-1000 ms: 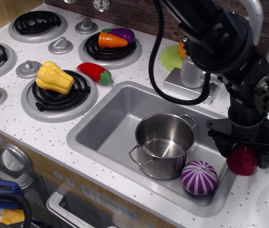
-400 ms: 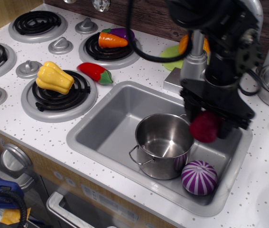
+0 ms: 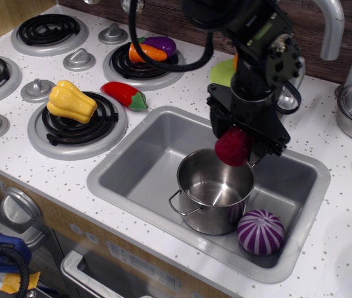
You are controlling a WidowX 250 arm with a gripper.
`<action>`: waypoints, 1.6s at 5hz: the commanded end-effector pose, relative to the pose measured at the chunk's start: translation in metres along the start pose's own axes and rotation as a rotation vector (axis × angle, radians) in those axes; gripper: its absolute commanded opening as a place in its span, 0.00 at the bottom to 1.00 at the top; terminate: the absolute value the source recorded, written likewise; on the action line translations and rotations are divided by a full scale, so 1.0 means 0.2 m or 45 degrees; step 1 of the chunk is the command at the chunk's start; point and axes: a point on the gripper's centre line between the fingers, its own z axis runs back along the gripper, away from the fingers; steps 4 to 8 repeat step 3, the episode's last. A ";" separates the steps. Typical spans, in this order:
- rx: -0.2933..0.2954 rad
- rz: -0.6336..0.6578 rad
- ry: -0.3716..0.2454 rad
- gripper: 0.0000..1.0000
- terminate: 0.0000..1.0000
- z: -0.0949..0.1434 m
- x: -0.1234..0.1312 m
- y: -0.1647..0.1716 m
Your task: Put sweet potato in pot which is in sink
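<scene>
Sweet potato, the glossy dark red rounded plastic toy [image 3: 233, 147], hangs clamped in the black gripper [image 3: 241, 144], above the far rim of the shiny round steel pot [image 3: 215, 189] that stands in the matte grey rectangular sink [image 3: 138, 162]. Released here, it would likely strike that rim and bounce out toward the purple-and-white striped ball [image 3: 260, 231], since it sits off the pot's centre.

A yellow pepper [image 3: 71, 102] sits on the near burner [image 3: 76, 127] — a red chili [image 3: 125, 94] just beside it on the speckled worktop [image 3: 33, 155]. Carrot [image 3: 146, 53] and eggplant [image 3: 162, 44] share the back burner; a striped ball [image 3: 260, 232] lies lower right.
</scene>
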 end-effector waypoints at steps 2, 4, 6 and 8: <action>0.007 0.009 -0.066 1.00 0.00 0.07 0.05 0.02; 0.007 0.009 -0.066 1.00 1.00 0.07 0.05 0.02; 0.007 0.009 -0.066 1.00 1.00 0.07 0.05 0.02; 0.007 0.009 -0.066 1.00 1.00 0.07 0.05 0.02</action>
